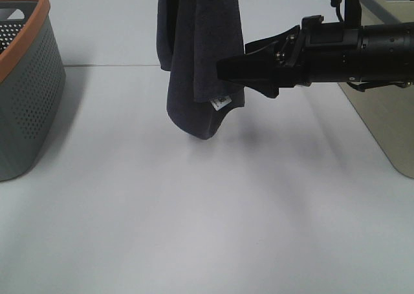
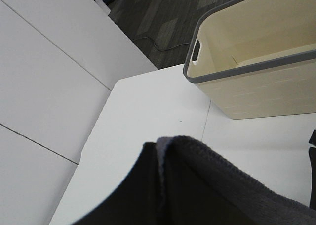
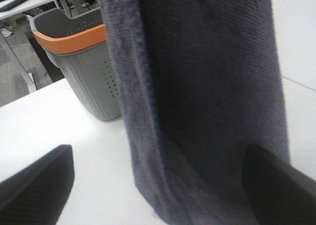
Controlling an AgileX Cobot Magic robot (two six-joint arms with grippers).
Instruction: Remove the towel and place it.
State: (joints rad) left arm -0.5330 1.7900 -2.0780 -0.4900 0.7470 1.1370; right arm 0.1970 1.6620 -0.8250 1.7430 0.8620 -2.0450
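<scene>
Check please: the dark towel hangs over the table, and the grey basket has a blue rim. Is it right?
No: the rim of the grey basket is orange, as the exterior high view shows. The dark towel does hang over the table.

Towel top: the towel (image 1: pixel 200 55) runs off the exterior high view at 12 o'clock, so whatever holds it up is unseen there.
Label: the white label (image 1: pixel 221 102), at 5 o'clock on the cloth, has print too small to read.
Left gripper: the left gripper (image 2: pixel 148 195) is a dark shape cut off by the frame edge and partly under towel, but its jaws are shut.
Right gripper: in its wrist view the right gripper (image 1: pixel 234 58) shows only blurred, cropped fingertips.
Grey basket: the grey basket (image 1: pixel 26 100) is cropped at 9 o'clock.
Beige basket: the beige basket (image 1: pixel 388 132) is cropped at 3 o'clock.
</scene>
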